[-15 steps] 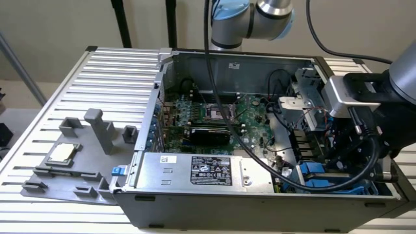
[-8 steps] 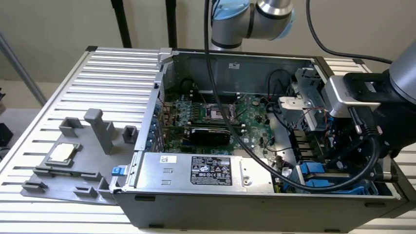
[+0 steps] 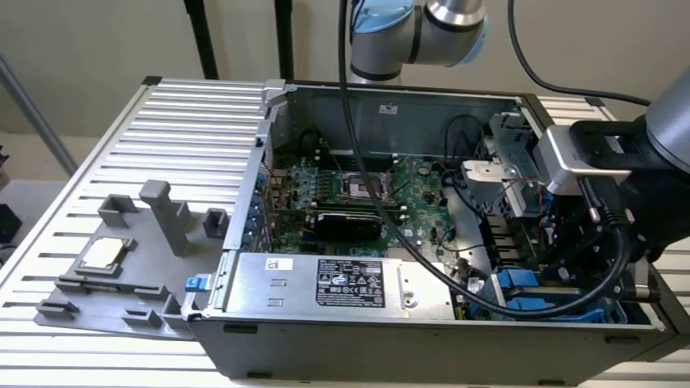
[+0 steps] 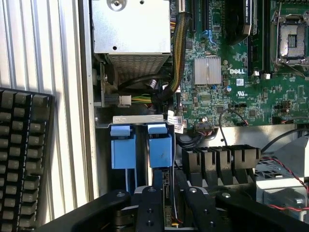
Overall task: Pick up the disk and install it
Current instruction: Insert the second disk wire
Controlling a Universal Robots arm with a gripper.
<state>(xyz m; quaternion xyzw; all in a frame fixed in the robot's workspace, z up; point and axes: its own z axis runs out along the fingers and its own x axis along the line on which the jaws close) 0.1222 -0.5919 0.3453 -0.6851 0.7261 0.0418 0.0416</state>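
Observation:
The disk point(image 4: 166, 191) stands on edge below my fingers point(image 4: 149, 208), its blue carrier in the drive cage. My gripper point(image 4: 169, 212) is part open and holds nothing. Beside it a second blue carrier point(image 4: 120, 147) sits in the neighbouring slot. In the exterior view my gripper point(image 3: 555, 271) reaches down into the front corner of the open computer case at that view's right. There, blue carrier parts point(image 3: 519, 281) show in the drive cage point(image 3: 587, 311), and the arm hides most of the disk.
The case point(image 3: 431, 331) lies open on a slatted white table point(image 3: 183, 121), with the motherboard point(image 3: 356, 194), power supply point(image 3: 323, 283) and loose cables inside. A grey fixture plate point(image 3: 129, 311) holding a CPU chip point(image 3: 103, 255) lies at the exterior view's left. A black keyboard point(image 4: 24, 154) lies outside the case wall.

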